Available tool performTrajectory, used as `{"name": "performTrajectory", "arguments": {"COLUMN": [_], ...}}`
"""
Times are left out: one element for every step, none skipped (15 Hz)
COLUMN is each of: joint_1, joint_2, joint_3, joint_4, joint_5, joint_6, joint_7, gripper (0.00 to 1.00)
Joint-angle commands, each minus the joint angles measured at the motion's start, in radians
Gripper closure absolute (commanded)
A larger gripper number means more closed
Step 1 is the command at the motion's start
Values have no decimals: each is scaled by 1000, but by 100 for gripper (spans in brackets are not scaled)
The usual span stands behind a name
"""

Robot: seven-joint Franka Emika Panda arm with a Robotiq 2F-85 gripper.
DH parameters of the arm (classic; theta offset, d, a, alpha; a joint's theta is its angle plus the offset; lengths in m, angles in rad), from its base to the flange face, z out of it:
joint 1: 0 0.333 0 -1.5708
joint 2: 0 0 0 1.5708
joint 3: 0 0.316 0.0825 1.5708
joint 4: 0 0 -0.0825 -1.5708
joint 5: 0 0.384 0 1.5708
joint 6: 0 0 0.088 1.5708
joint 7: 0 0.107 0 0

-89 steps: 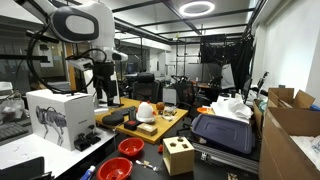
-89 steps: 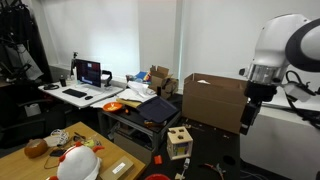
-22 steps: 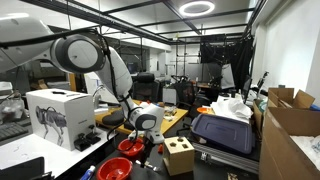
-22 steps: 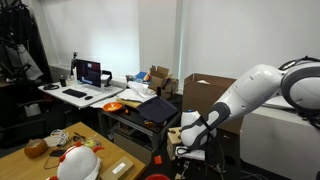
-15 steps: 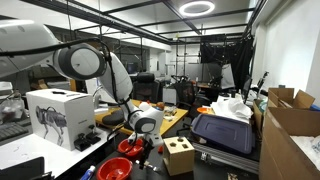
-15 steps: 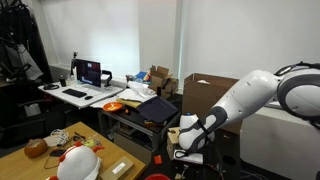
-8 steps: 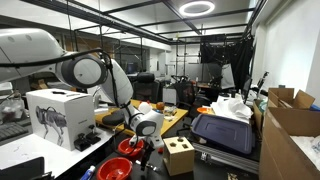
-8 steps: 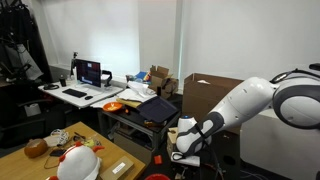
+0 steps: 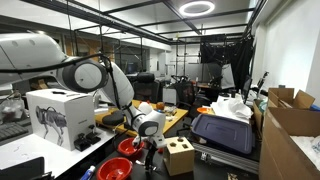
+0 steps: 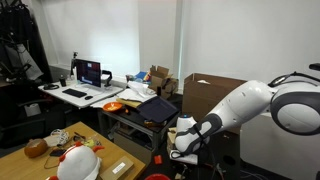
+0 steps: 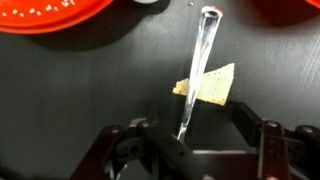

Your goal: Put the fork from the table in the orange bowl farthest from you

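Observation:
A shiny fork (image 11: pixel 200 70) lies on a dark surface, handle end away from me, beside a yellowish scrap (image 11: pixel 216 85). My gripper (image 11: pixel 195 140) is open just above it. The fork's handle runs between the two fingers, nearer one of them. An orange-red bowl (image 11: pixel 50 15) sits at the top left of the wrist view. The rim of another bowl (image 11: pixel 292 8) shows at the top right. In an exterior view the gripper (image 9: pixel 150 160) hangs low beside two red bowls, one farther (image 9: pixel 130 147) and one nearer (image 9: pixel 115 170). The pale wood table (image 9: pixel 172 118) stands behind.
A wooden box with shaped holes (image 9: pixel 180 156) stands close to the gripper. A white box printed with a robot dog (image 9: pixel 58 117) stands to one side. A white helmet (image 10: pixel 76 163) lies on the wood table. An orange dish (image 10: pixel 113 106) sits on a low desk. Cardboard boxes (image 10: pixel 210 100) stand behind the arm.
The arm has folded down a long way, bringing the gripper lower toward the dark surface by the red bowls. The bowls and wooden box have not moved.

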Motion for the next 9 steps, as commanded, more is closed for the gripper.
{"name": "performTrajectory", "arguments": {"joint_1": [15, 15, 17, 20, 22, 23, 24, 25, 26], "joint_2": [17, 15, 14, 12, 11, 9, 8, 6, 3], "joint_3": [-25, -26, -28, -32, -35, -37, -39, -41, -43], "joint_4": [31, 33, 33, 32, 32, 30, 28, 27, 24], "joint_5": [12, 11, 10, 8, 7, 6, 6, 5, 4], "joint_6": [-8, -9, -9, -8, -7, -6, -7, -7, -7], "joint_7": [28, 29, 30, 33, 34, 35, 36, 37, 38], "gripper": [53, 60, 66, 75, 82, 88, 97, 100, 100]}}
